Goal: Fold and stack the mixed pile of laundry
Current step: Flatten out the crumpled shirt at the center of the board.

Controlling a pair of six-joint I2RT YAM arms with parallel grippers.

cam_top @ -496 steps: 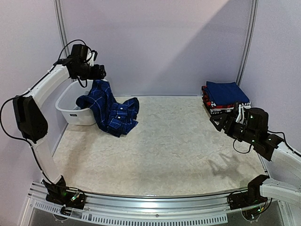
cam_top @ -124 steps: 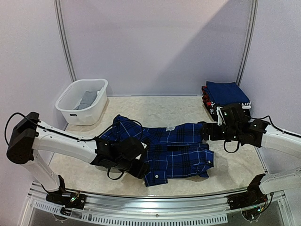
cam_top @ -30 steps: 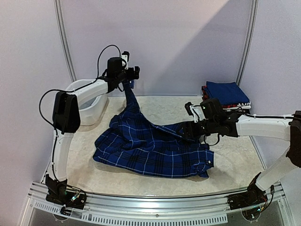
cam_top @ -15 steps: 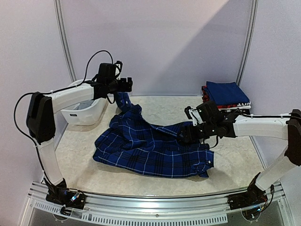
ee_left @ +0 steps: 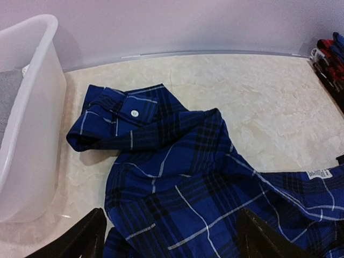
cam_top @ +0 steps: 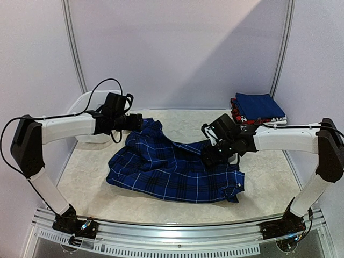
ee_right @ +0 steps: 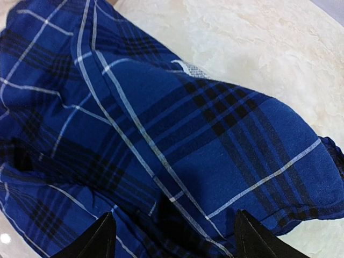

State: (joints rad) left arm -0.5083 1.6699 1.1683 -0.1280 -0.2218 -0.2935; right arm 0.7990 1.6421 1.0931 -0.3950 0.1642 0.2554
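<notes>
We count one dark blue plaid shirt [cam_top: 172, 172] on the tabletop [cam_top: 269, 177], lying loosely spread and rumpled in the middle between the two arms. One sleeve is bunched at its far left corner, just beside the one white basket [ee_left: 32, 107]. That sleeve's cuff [ee_left: 115, 115] shows a single white button [ee_left: 134, 113]. One white label [ee_right: 189, 68] shows on the shirt near its right end.

The left claw [cam_top: 137, 122] hangs over the bunched sleeve. Its two fingers [ee_left: 88, 236] are spread wide with nothing between them. The right claw [cam_top: 210, 156] is low over the shirt's right part, its two fingers [ee_right: 105, 239] also wide apart. We cannot tell whether they touch the cloth.

Inside the basket we see one grey garment [ee_left: 8, 102]. At the far right edge stands one stack [cam_top: 258, 110] of folded clothes, a dark blue piece on top. We cannot count the layers beneath.
</notes>
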